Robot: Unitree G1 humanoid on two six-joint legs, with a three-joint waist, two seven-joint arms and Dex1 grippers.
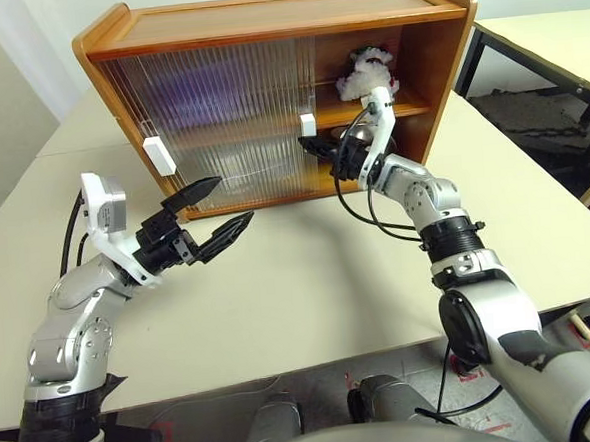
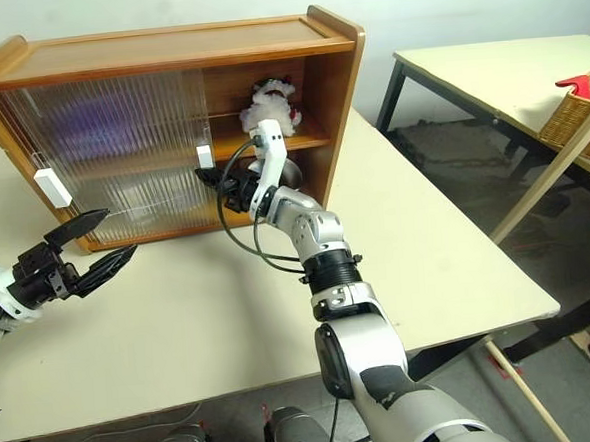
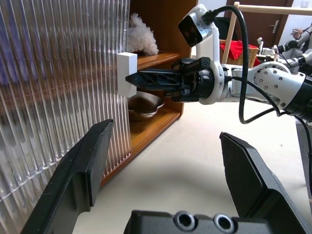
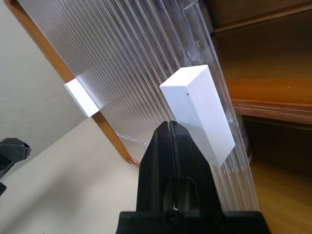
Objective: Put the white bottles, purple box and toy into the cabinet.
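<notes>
Silver arms [image 1: 445,222], seemingly black cables [image 1: 375,211]

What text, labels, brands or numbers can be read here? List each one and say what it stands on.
None can be read.
The cabinet, its white handles and the toy carry no visible lettering.
The left gripper and right gripper show no readable markings.
Purple shapes behind the ribbed doors are too blurred to show any print.
</notes>
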